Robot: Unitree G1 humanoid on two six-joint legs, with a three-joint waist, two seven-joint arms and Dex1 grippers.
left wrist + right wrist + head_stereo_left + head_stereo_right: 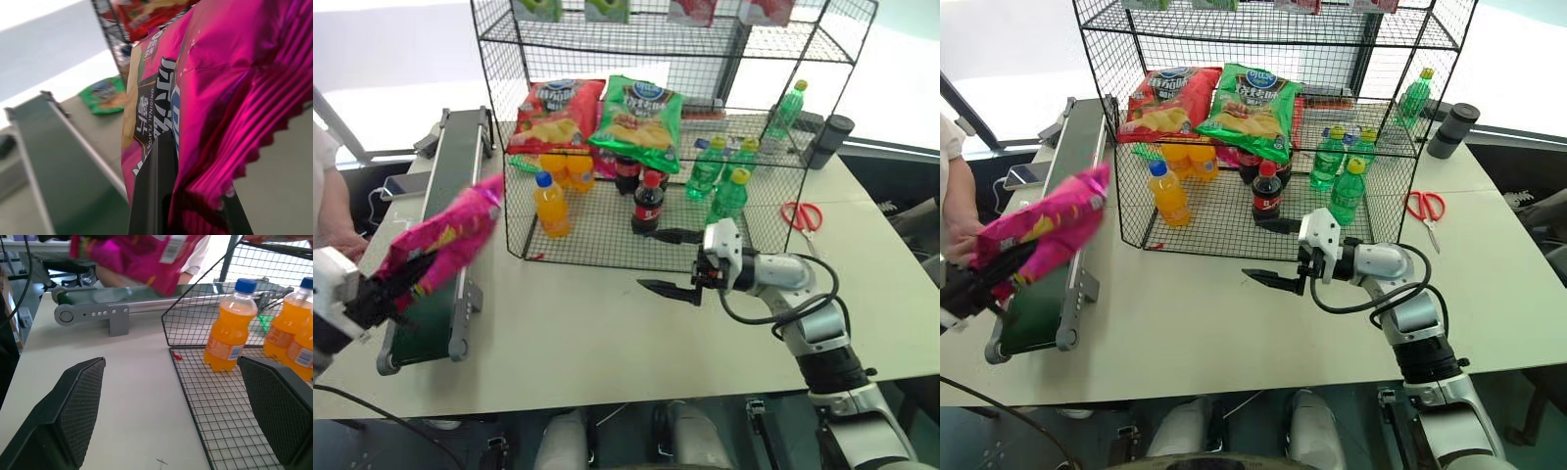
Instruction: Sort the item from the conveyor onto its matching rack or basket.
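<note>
Chip bag (pixel 445 240) was pinched in the left tool (pixel 374 292), lifted off the conveyor (pixel 450 176); rack (pixel 656 147) placement remained; right tool (pixel 677 262) stood spread.

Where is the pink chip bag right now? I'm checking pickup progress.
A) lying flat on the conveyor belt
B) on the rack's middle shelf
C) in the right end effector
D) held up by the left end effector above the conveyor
D: the left end effector is shut on the pink chip bag, lifting it above the conveyor; the right end effector is open and empty.
</note>
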